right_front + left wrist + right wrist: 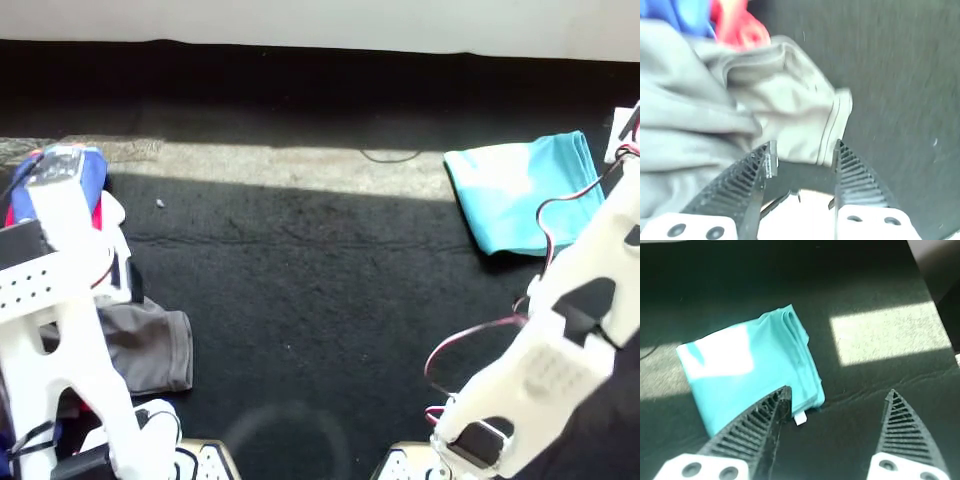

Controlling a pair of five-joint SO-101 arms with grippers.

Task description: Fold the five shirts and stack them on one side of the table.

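Left jaws gape before the grey shirt (800,120); right jaws gape above the teal shirt (740,370).

Bare mat (320,300) lies between the grey shirt (150,345) and folded teal shirt (520,190).

Seen from high above and behind both arms, looking steeply down over the dark table (300,280), far enough off to take in the gray shirt (150,345) at one side and the turquoise shirt (515,190) at the other. From the left wrist, looking out between the parted fingers of the left gripper (805,145), very close over that same gray shirt. From the right wrist, looking down past the right gripper (838,390), from farther off, onto the same turquoise shirt and the table around it.
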